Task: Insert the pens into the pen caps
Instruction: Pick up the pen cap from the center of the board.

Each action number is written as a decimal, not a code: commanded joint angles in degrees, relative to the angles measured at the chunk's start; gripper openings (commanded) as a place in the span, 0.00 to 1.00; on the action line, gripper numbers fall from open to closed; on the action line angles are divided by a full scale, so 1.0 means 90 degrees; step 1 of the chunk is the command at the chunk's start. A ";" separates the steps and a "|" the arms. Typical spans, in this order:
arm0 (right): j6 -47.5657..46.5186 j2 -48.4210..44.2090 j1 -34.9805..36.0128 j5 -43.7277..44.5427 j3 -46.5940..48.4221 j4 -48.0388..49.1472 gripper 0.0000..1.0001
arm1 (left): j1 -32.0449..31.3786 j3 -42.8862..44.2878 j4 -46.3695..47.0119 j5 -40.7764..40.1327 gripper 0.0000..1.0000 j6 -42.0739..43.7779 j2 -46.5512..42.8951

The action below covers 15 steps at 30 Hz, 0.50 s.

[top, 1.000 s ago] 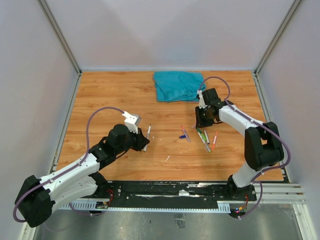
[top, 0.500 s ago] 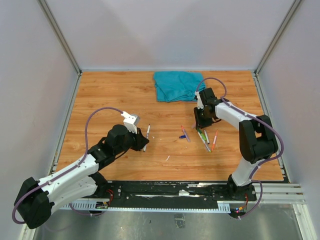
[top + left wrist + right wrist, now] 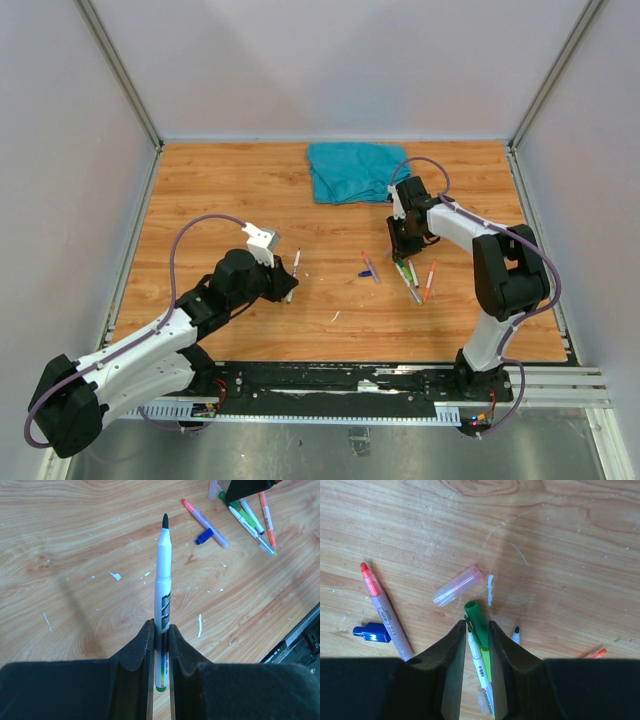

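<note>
My left gripper [image 3: 161, 627] is shut on a white pen [image 3: 162, 595] with a dark green tip. It holds the pen above the wood, tip pointing away, left of the table's middle [image 3: 294, 270]. My right gripper [image 3: 477, 626] is down on the table among the loose pens [image 3: 405, 275]. Its jaws are closed in on a green pen cap [image 3: 476, 616], with a white pen [image 3: 481, 667] lying under and beside it. A clear pink cap [image 3: 457, 586] lies just ahead of the jaws. A red-tipped pen [image 3: 382, 612] and a blue cap [image 3: 371, 633] lie to the left.
A teal cloth [image 3: 355, 170] lies at the back centre. An orange pen [image 3: 430, 278] and a black-tipped pen [image 3: 516, 635] lie right of my right gripper. White walls enclose the wooden table [image 3: 220, 190] on three sides.
My right arm has shifted slightly left and back, with its gripper staying low over the pen cluster. The left arm and its pen have not moved.
</note>
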 commanded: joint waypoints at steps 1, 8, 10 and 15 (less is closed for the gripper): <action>-0.0110 0.0067 0.0088 0.0110 0.0069 -0.0180 0.25 | 0.0014 0.0011 0.0121 0.0010 0.00 0.0019 -0.0092; -0.0148 0.0214 0.0129 0.0160 0.0081 -0.0197 0.23 | 0.0014 0.0013 0.0122 0.0030 0.00 0.0006 -0.0098; -0.0158 0.0234 0.0138 0.0203 0.0086 -0.0213 0.22 | 0.0014 0.0011 0.0127 0.0022 0.00 -0.0003 -0.0107; -0.0188 0.0182 0.0159 0.0272 0.0098 -0.0237 0.17 | 0.0014 0.0028 0.0116 0.0005 0.01 -0.0010 -0.0106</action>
